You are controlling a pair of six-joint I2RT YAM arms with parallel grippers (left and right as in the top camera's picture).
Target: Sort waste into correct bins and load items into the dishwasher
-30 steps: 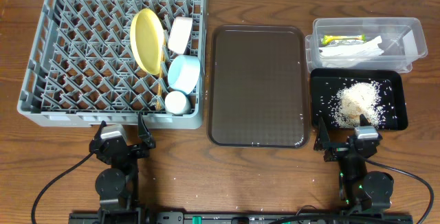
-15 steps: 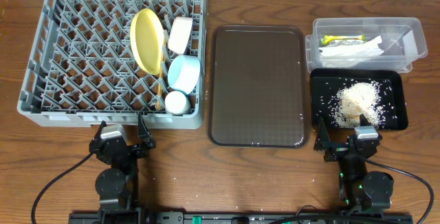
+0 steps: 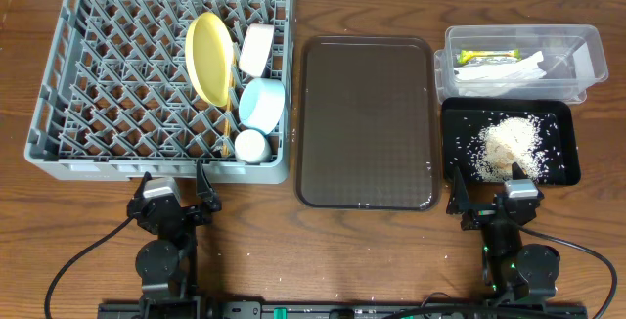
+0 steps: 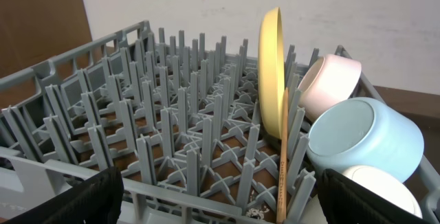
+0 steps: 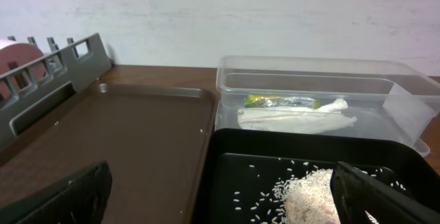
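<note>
The grey dishwasher rack [image 3: 98,84] holds the yellow plate [image 3: 209,57] on edge, the white bowl [image 3: 256,50], the light blue bowl [image 3: 261,104], the white cup [image 3: 251,146] and a chopstick [image 4: 282,162]. At the right, the clear tub [image 3: 587,40] contains the green-and-yellow wrapper [image 3: 487,57] and the napkin [image 3: 504,74]. Rice [image 3: 509,145] lies heaped in the black tray [image 3: 562,167]. My left gripper [image 3: 176,186] stands open just before the rack's front edge. My right gripper [image 3: 486,190] stands open at the black tray's near edge. Neither holds anything.
A large dark brown serving tray [image 3: 367,123] lies between the rack and the two bins. A few stray rice grains dot the wooden table near its front edge. A pale wall rises behind the table.
</note>
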